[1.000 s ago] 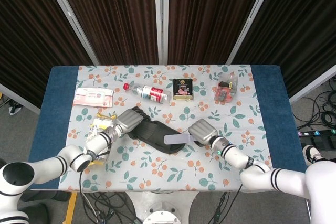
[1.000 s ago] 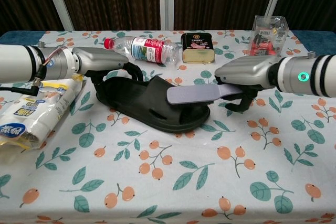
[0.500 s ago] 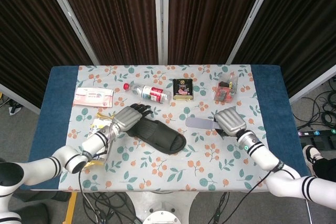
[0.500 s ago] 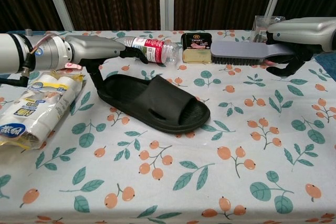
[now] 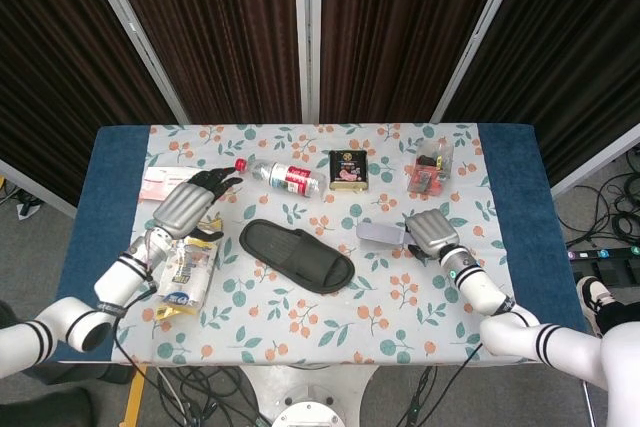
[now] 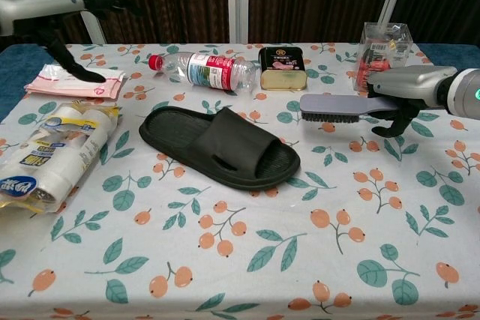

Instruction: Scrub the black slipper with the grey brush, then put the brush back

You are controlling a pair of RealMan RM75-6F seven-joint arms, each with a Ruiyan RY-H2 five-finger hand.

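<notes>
The black slipper (image 5: 297,256) lies flat on the flowered tablecloth (image 5: 330,327), near the middle, with neither hand touching it.

To the right of the slipper, the right hand (image 5: 431,232) holds the grey brush (image 5: 381,233) by its handle, fingers curled around it; the bristles point down, at or just above the cloth, and the head points toward the slipper.

To the left of the slipper and well apart from it, the left hand (image 5: 188,204) is raised above the table with its dark fingers (image 5: 218,180) spread and nothing in them.

Under that hand, left of the slipper, lies a wrapped packet (image 6: 46,157). Behind the slipper lie a plastic bottle (image 5: 281,175) on its side, a flat tin (image 5: 348,169) and, further right, a clear box (image 6: 383,52). A pink pouch (image 5: 178,185) lies at the far left.
</notes>
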